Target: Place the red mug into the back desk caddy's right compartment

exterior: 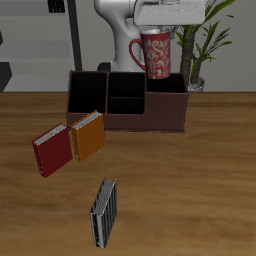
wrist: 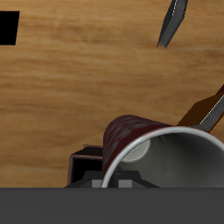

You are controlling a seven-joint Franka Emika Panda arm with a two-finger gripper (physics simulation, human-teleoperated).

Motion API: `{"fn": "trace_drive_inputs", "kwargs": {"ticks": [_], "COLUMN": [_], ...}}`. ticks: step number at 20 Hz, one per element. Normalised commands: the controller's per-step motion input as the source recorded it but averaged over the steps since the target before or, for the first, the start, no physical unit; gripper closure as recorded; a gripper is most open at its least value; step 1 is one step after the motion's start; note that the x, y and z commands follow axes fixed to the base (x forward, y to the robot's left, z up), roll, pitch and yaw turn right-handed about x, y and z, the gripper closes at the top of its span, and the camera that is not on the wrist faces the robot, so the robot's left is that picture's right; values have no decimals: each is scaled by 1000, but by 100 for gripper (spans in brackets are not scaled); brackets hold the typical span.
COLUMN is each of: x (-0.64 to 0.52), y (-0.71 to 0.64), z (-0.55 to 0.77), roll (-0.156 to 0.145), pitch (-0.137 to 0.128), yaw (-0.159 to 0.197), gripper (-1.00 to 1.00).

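One red mug (exterior: 158,54) hung upright in the fingers (exterior: 160,33), clear of the table (exterior: 190,190), directly above the right compartment (exterior: 165,100) of the caddy (exterior: 125,100). They clasped its rim. Two books (exterior: 70,142) and a grey one (exterior: 104,212) lay nearer the front.

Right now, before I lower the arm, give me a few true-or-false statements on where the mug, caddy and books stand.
1. The red speckled ceramic mug is held up above the dark brown box caddy. True.
2. The mug already sits on the floor of the right compartment. False: it hangs over that compartment, still in the gripper.
3. A red book and an orange book lie side by side on the wooden table. True.
4. The striped grey book lies inside the caddy. False: it lies on the table near the front edge.
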Motion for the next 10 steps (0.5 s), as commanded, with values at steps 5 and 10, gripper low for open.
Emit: {"fn": "trace_drive_inputs", "kwargs": {"ticks": [5, 10], "x": [-350, -371], "y": [140, 91], "z": [19, 18], "roll": [37, 16], "pitch": [-11, -29], "yaw": [-1, 0], "gripper": [100, 100]}}
